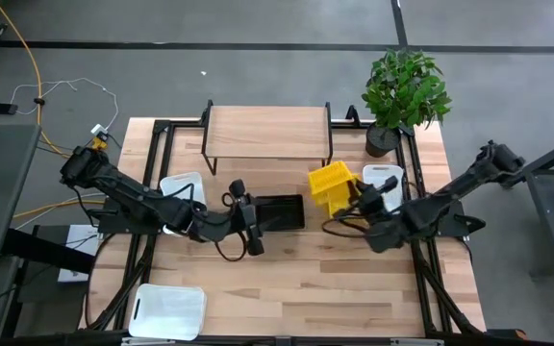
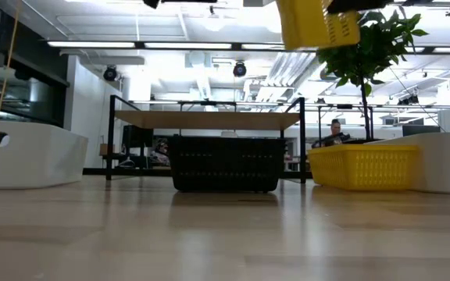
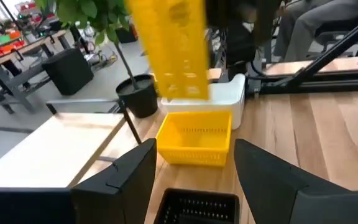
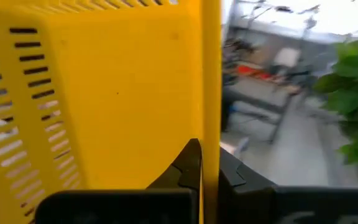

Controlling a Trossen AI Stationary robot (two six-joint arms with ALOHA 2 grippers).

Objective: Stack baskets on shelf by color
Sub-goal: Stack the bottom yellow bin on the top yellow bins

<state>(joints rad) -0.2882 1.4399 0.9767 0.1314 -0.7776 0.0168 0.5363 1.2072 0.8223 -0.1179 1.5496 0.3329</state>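
a grey floor [image 1: 258, 67] with a yellow cable [image 1: 29, 58] is seen around the table, a potted plant [image 1: 404, 91] is placed at its corner, and ceiling lights [image 2: 209, 44] are lit.

My arms: two, dark, slim jointed links, black cable looping beside each wrist. My left gripper [image 3: 194, 177]: broad matte-black wedge fingers [image 3: 120, 180], angular edges. My right gripper [image 4: 205, 163]: same black fingers, pointed tips.

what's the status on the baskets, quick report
Right gripper shut on lifted yellow basket. Left gripper open over black basket. Shelf bare.
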